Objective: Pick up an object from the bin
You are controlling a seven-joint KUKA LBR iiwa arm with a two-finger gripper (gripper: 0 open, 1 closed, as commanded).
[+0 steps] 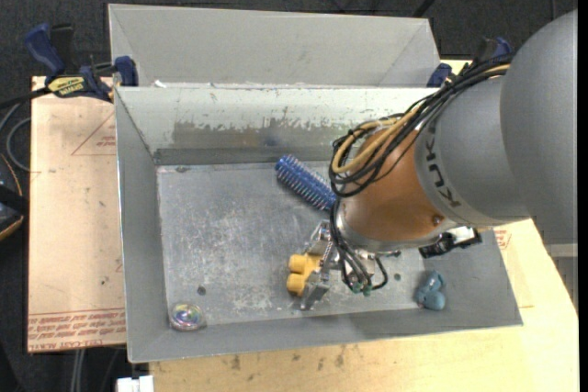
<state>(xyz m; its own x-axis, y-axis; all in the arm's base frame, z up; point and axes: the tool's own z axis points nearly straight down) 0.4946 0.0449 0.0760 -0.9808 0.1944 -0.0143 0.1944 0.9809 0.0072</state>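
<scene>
My gripper [317,275] hangs low over the bin floor, right of centre near the front wall. Its metal fingers [319,245] stand directly beside a small yellow block-like piece [299,274], touching or nearly touching its right side. Whether the yellow piece lies between the fingers I cannot tell. A blue ribbed comb-like thing [304,181] lies slanted on the floor just behind the gripper, its right end hidden under the arm.
A blue-grey lump [431,291] sits in the front right corner. A clear glassy ball [187,317] rests in the front left corner. The arm's orange cover and cables hang over the bin's right half.
</scene>
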